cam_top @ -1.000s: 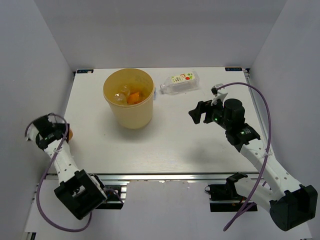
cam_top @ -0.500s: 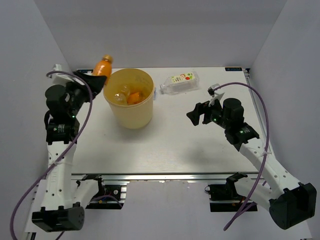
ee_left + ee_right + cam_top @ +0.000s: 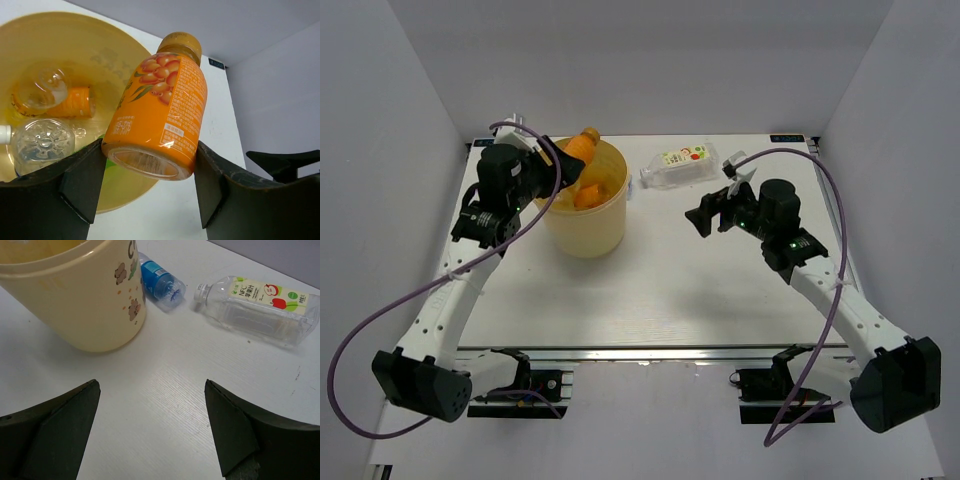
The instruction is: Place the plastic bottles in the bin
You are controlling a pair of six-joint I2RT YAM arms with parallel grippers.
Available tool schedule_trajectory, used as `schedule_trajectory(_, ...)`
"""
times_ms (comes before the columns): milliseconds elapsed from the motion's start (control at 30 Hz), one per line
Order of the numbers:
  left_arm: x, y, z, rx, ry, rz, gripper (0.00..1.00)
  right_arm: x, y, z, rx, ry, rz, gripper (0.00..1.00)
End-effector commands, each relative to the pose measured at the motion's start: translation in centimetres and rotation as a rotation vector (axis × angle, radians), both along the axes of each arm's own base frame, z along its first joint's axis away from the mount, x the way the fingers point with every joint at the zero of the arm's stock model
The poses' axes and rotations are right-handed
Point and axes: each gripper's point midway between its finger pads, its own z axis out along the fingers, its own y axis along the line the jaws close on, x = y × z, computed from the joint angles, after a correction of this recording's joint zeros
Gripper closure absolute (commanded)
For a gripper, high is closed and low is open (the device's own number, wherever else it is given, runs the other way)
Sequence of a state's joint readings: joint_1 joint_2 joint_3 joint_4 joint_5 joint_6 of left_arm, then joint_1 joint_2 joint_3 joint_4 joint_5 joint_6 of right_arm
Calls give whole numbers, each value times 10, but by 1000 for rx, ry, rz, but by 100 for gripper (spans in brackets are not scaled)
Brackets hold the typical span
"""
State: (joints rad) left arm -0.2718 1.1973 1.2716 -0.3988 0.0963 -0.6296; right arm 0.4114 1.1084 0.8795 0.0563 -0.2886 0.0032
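Observation:
The yellow bin (image 3: 582,222) stands at the back left of the table. My left gripper (image 3: 556,166) is shut on an orange bottle (image 3: 577,151) and holds it tilted over the bin's open mouth. The left wrist view shows that bottle (image 3: 162,107) between the fingers, above the bin (image 3: 75,22), which holds another orange bottle (image 3: 60,100), a clear bottle (image 3: 45,142) and a bit of green. My right gripper (image 3: 706,218) is open and empty, right of the bin. A clear bottle with a white-yellow label (image 3: 680,165) lies beyond it. A blue-labelled bottle (image 3: 160,282) lies against the bin (image 3: 80,300).
The white table (image 3: 650,290) is enclosed by grey walls at the left, back and right. Purple cables loop from both arms. The white-yellow labelled bottle (image 3: 262,305) lies on its side, its cap toward the blue-labelled bottle.
My left arm swung up from the near left edge to the bin, carrying the orange bottle over its rim. My right gripper shifted slightly left and away.

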Motion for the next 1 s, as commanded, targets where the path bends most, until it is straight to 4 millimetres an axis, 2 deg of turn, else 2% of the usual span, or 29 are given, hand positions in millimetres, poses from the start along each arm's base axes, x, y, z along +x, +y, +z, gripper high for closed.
schedule_trajectory(0,-9,14,20,21,-95,49,68,22,0,28,-15,-127,-12,11)
schedule_trajectory(33,-8,14,16,24,-83,52,62,25,1,30,-19,-137,-9,11)
schedule_trajectory(67,-6,14,10,31,-69,49,62,29,3,29,-30,-145,-1,11)
schedule_trajectory(100,-6,12,7,32,-59,40,35,36,5,20,-54,-136,2,11)
schedule_trajectory(167,-3,9,3,42,-45,26,17,49,6,27,-65,-143,-21,11)
schedule_trajectory(200,-2,10,10,42,-54,26,7,60,8,15,-98,-121,-15,11)
schedule_trajectory(233,-1,10,12,49,-55,28,3,65,11,14,-114,-122,-1,11)
schedule_trajectory(300,0,15,18,60,-61,51,2,81,20,15,-144,-144,30,11)
schedule_trajectory(333,1,16,27,64,-78,59,2,88,21,15,-193,-186,50,11)
schedule_trajectory(467,6,25,38,79,-90,112,2,117,32,9,-366,-290,167,11)
schedule_trajectory(567,11,29,40,95,-92,132,2,135,42,-5,-460,-272,267,11)
schedule_trajectory(600,13,29,41,98,-96,137,2,146,46,-25,-515,-262,316,11)
schedule_trajectory(633,17,35,40,106,-92,174,2,152,51,-13,-524,-267,337,11)
schedule_trajectory(667,22,39,38,119,-79,197,2,155,57,-13,-522,-273,381,11)
schedule_trajectory(700,26,43,36,127,-70,222,2,164,64,-35,-520,-225,407,11)
schedule_trajectory(733,30,54,33,137,-59,285,2,175,72,-18,-493,-249,404,11)
schedule_trajectory(767,35,58,28,144,-46,307,2,178,81,-16,-443,-232,421,11)
schedule_trajectory(800,40,67,26,141,-49,339,2,186,92,-37,-360,-118,402,11)
schedule_trajectory(833,43,71,26,120,-50,352,2,196,101,-19,-296,-125,384,11)
schedule_trajectory(867,46,74,24,113,-51,355,2,203,111,-14,-234,-130,384,11)
schedule_trajectory(900,51,84,24,103,-63,377,2,212,119,-29,-199,-97,378,11)
schedule_trajectory(967,56,92,22,90,-59,391,2,222,129,-27,-109,-71,341,11)
